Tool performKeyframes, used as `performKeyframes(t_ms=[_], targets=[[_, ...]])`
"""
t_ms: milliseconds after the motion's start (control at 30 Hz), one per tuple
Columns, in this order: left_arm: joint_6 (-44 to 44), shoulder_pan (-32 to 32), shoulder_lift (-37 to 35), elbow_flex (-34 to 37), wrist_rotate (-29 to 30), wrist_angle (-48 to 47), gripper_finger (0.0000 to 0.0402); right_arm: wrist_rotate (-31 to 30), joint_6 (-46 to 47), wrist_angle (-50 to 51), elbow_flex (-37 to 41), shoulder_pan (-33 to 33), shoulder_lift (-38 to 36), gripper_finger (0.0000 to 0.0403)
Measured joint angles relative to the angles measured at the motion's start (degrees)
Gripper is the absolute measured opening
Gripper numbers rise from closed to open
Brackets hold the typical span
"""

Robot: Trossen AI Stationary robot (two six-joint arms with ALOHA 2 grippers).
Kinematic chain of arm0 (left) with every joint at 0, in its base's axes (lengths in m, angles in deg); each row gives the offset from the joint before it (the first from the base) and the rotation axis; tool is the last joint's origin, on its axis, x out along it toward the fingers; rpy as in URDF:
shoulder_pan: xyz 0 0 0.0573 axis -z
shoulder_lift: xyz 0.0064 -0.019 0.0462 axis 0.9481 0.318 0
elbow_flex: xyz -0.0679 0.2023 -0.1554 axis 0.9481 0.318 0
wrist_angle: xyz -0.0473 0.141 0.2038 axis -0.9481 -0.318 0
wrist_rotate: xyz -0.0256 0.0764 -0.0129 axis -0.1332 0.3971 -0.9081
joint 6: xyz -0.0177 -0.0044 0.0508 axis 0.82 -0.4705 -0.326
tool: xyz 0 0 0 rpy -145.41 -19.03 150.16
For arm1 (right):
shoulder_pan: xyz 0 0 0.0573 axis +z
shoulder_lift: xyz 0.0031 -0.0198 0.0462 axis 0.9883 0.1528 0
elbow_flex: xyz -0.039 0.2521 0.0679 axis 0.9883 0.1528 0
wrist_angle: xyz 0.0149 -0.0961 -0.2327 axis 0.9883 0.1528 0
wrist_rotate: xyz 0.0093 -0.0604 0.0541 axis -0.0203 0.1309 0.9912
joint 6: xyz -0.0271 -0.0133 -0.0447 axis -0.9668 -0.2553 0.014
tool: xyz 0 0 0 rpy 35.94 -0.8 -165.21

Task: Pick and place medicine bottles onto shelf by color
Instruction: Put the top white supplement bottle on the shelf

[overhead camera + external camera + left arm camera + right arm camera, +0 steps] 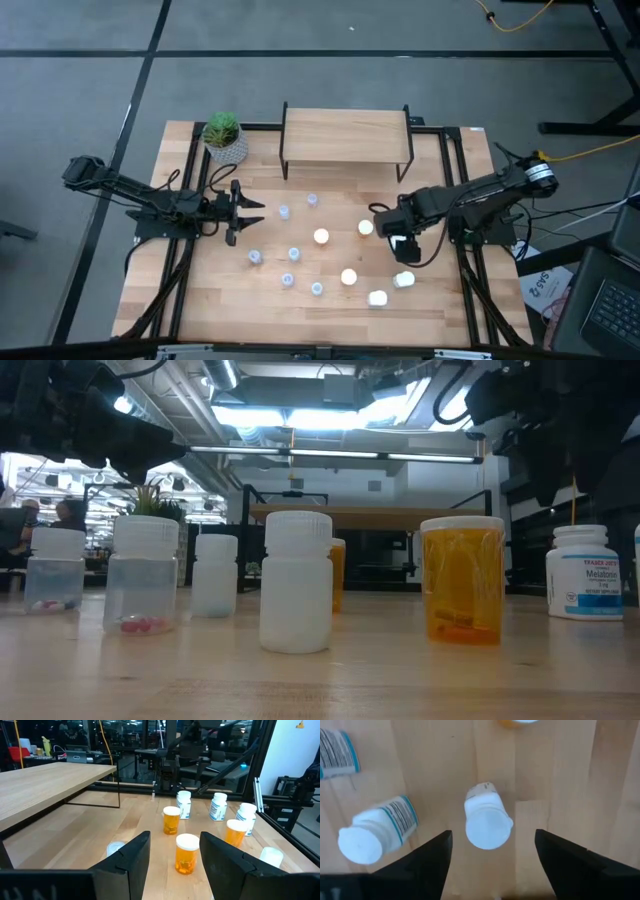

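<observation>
A potted plant [223, 135] stands at the shelf's [346, 134] left end; the shelf top is bare; medicine bottles [321, 237] are scattered on the table [190, 310] in front; the right gripper [492, 851] hangs spread above a white bottle [487, 821], not touching it; the left gripper [172, 855] hovers spread and holding nothing, facing an orange bottle [186, 853].

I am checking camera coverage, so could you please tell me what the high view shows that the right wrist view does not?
Only the high view shows the shelf, bare of bottles, the potted plant, the left gripper open, and both arms. Only the right wrist view shows the right gripper open above an upright white bottle, with striped labels on neighbouring bottles. Both show the wooden tabletop.
</observation>
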Motion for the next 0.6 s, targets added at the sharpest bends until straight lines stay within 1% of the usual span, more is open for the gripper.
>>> performKeyframes(t_ms=[133,233,333,467,533,600], targets=[[0.0,0.0,0.0,0.0,0.0,0.0,0.0165,0.0,0.2,0.3,0.0,0.7,0.0,0.0278],[0.0,0.0,0.0,0.0,0.0,-0.1,0.0165,-0.1,0.6,3.4,0.0,2.8,-1.5,0.0271],[0.0,0.0,0.0,0.0,0.0,-0.2,0.0165,-3.5,3.8,3.8,0.1,5.7,-4.7,0.0264],[0.0,0.0,0.0,0.0,0.0,-0.4,0.0165,-8.3,8.7,-0.2,3.6,9.7,-9.2,0.0260],[0.0,0.0,0.0,0.0,0.0,-0.4,0.0165,-8.9,10.7,-3.0,6.3,10.8,-10.4,0.0260],[0.0,0.0,0.0,0.0,0.0,-0.4,0.0165,-9.0,10.6,-6.0,8.6,11.1,-10.8,0.0259]])
